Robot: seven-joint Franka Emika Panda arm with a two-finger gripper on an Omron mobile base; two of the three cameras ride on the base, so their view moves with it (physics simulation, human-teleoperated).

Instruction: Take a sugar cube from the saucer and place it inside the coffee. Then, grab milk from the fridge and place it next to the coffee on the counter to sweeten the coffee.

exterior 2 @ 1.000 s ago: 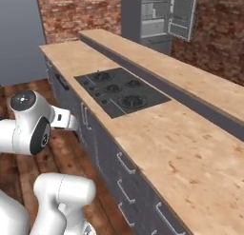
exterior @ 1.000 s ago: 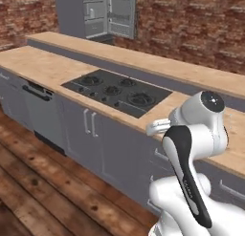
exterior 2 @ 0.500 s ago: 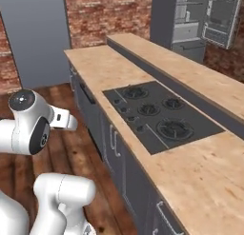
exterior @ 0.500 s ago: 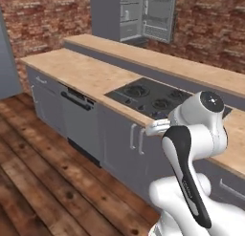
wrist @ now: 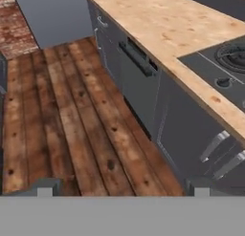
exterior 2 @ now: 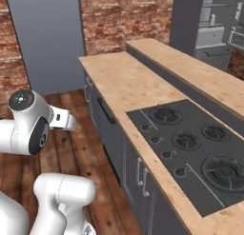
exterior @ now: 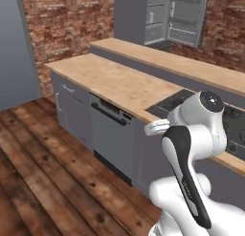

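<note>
Shifted wholesale since the earlier frames: base driving along the counter [exterior: 115, 84], cooktop [exterior 2: 190, 143] sliding rightward, nothing itself displaced; arm tucked for travel; gripper [wrist: 122, 186] parted, holding nothing, over the wooden floor [wrist: 67, 115]; fridge [exterior: 177, 15] standing open beyond, presumably for the milk.

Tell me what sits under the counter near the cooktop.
Under the counter: a dark dishwasher front with a bar handle, flanked by grey cabinet doors. Their insides are hidden behind closed fronts.
</note>
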